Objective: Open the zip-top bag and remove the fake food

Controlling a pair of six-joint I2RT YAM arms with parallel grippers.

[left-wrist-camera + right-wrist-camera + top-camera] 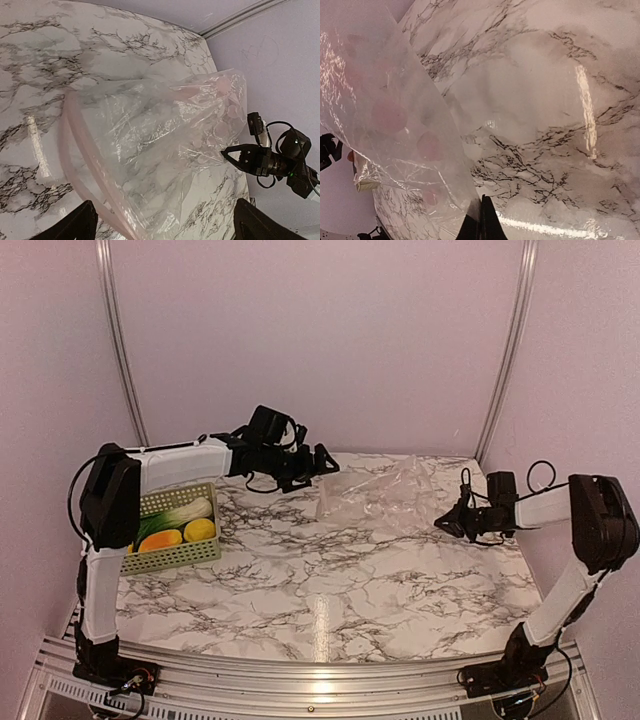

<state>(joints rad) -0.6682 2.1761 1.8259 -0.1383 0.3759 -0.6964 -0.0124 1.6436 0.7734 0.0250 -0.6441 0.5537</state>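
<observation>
The clear zip-top bag (385,495) lies crumpled at the back middle of the marble table, and I see nothing inside it. In the left wrist view its pink zip strip (82,150) runs down between the wide-apart fingers of my left gripper (165,205), which is open and holds nothing. From above, the left gripper (322,462) hovers at the bag's left end. My right gripper (445,523) is shut on the bag's right edge, where the film (395,125) reaches down to the pinched fingertips (482,222). The fake food (178,524), a green-and-white leafy piece, an orange one and a yellow one, lies in the basket.
A pale green plastic basket (190,558) stands at the table's left side beside the left arm's upright link. Pale lilac walls with metal rails close off the back and sides. A metal rail runs along the near edge by the arm bases.
</observation>
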